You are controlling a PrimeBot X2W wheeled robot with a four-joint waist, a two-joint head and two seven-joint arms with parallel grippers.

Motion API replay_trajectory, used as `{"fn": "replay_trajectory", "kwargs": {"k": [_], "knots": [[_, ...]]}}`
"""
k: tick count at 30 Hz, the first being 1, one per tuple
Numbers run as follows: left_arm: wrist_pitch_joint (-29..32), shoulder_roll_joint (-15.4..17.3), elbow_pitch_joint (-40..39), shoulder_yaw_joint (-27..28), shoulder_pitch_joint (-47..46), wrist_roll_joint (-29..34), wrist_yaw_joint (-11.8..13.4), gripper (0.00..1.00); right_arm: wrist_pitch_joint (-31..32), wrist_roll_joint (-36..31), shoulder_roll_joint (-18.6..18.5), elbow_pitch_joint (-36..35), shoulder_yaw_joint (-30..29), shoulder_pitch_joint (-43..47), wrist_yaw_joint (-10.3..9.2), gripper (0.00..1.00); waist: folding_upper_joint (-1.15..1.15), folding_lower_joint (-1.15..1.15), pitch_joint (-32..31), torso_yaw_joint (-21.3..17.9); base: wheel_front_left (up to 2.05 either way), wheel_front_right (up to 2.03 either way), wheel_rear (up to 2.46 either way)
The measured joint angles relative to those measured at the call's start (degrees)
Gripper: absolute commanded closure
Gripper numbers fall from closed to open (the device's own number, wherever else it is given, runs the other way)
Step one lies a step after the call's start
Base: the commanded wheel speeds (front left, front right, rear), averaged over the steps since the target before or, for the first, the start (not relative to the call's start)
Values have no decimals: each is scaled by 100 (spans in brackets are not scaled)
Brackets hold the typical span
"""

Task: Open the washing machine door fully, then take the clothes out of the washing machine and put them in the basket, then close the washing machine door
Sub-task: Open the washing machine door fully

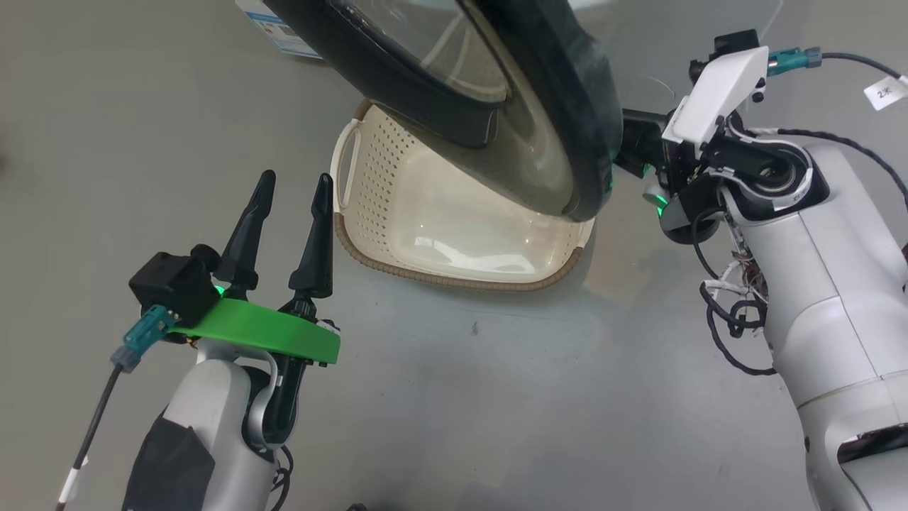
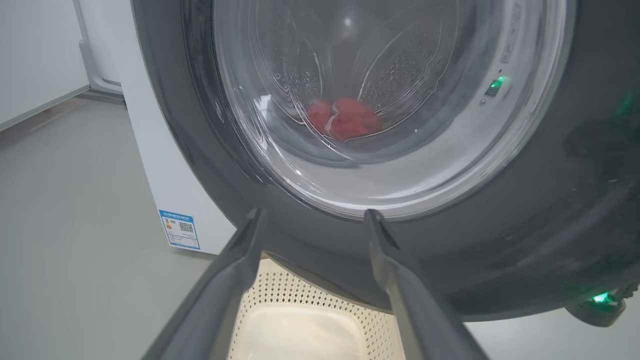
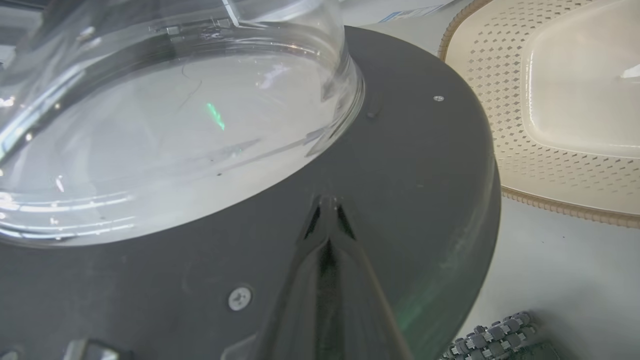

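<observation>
The washing machine door (image 1: pixel 567 106) stands partly swung out, hanging over the empty cream basket (image 1: pixel 440 277) on the floor. My left gripper (image 1: pixel 295 181) is open with nothing in it, left of the basket and level with its handle. In the left wrist view its fingers (image 2: pixel 235 270) point at the door's outer face (image 2: pixel 550 200). Through the glass the red clothes (image 2: pixel 345 117) lie in the drum of the white washing machine (image 2: pixel 165 190). My right gripper (image 3: pixel 327 210) is shut, its tips against the door's black inner ring (image 3: pixel 400 175), beside the glass dome (image 3: pixel 175 135).
A blue label (image 2: pixel 179 229) marks the machine's lower front corner. Grey floor (image 1: pixel 496 397) spreads in front of the basket. Loose black cables (image 1: pixel 731 319) hang by my right forearm. A pale wall panel (image 2: pixel 35 60) stands left of the machine.
</observation>
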Motion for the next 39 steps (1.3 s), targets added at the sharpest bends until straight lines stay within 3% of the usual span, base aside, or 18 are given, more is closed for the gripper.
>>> {"fn": "replay_trajectory", "kwargs": {"k": [14,24,39], "knots": [[0,0,113,-40,186,-62,0,0,16,125,57,-127,463,864,47,100,0,0,-438,340,0,0,0],[0,1,245,-53,364,-63,0,0,-345,545,56,-726,1110,1243,47,100,0,0,-738,635,0,0,0],[0,2,394,63,604,-24,0,0,-1302,845,77,-1065,2060,1603,47,100,0,0,-1181,1001,0,0,0]]}}
